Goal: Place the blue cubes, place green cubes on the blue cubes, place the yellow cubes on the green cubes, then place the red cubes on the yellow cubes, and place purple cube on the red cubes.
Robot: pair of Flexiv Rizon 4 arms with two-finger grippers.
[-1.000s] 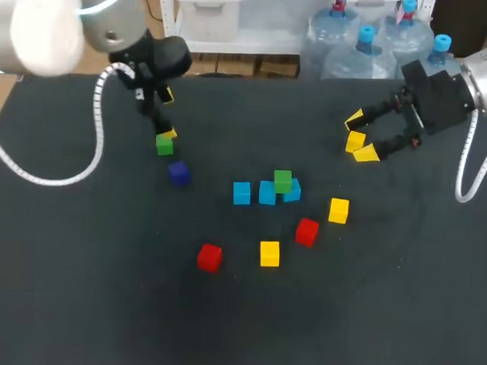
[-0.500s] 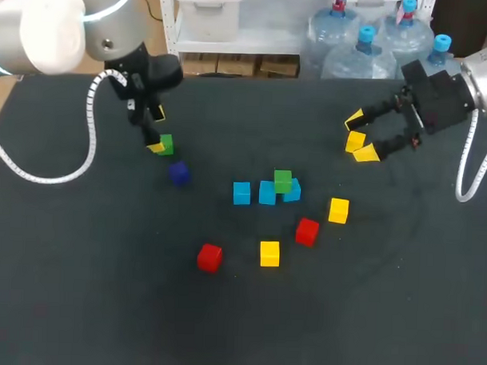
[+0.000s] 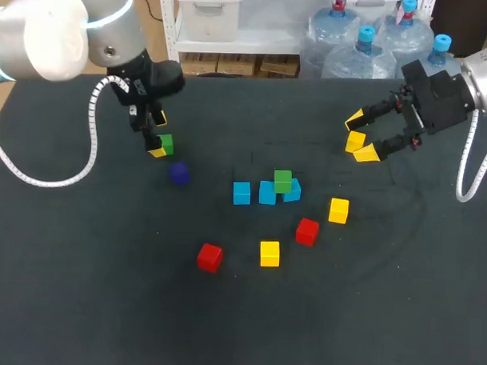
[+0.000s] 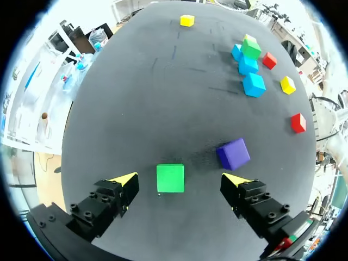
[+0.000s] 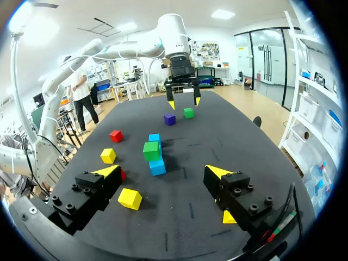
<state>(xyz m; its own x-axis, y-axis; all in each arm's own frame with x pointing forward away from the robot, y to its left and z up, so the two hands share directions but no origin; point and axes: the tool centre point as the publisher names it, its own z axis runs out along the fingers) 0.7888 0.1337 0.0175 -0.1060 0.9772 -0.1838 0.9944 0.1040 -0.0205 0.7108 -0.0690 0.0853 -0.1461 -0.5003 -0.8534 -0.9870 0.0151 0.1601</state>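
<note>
While most of the stack is waiting to be built, the loose pieces are lying nearest in the head view: a red cube point(image 3: 210, 257) and a yellow cube point(image 3: 269, 253) in the lower middle of the frame, with a second red cube point(image 3: 307, 231) and a second yellow cube point(image 3: 338, 210) just above them to the right. Beyond these, at the centre, three blue cubes point(image 3: 266, 192) are sitting in a row, and one green cube point(image 3: 283, 181) seems to be resting across the middle and right ones, so I am judging the blue layer done and the green layer only begun; yellow, red and purple are all waiting. Farther off, in the upper left, the purple cube point(image 3: 178, 173) is lying near the second green cube point(image 4: 170, 178), which is sitting on the table point(image 3: 80, 289) between the spread fingers point(image 4: 126, 182) of the left gripper point(image 4: 180, 179), touching neither. In the upper right, the right gripper point(image 5: 162, 172) is hanging with its fingers wide apart, gripping nothing, a third yellow cube point(image 3: 354, 141) lying close beneath it.
</note>
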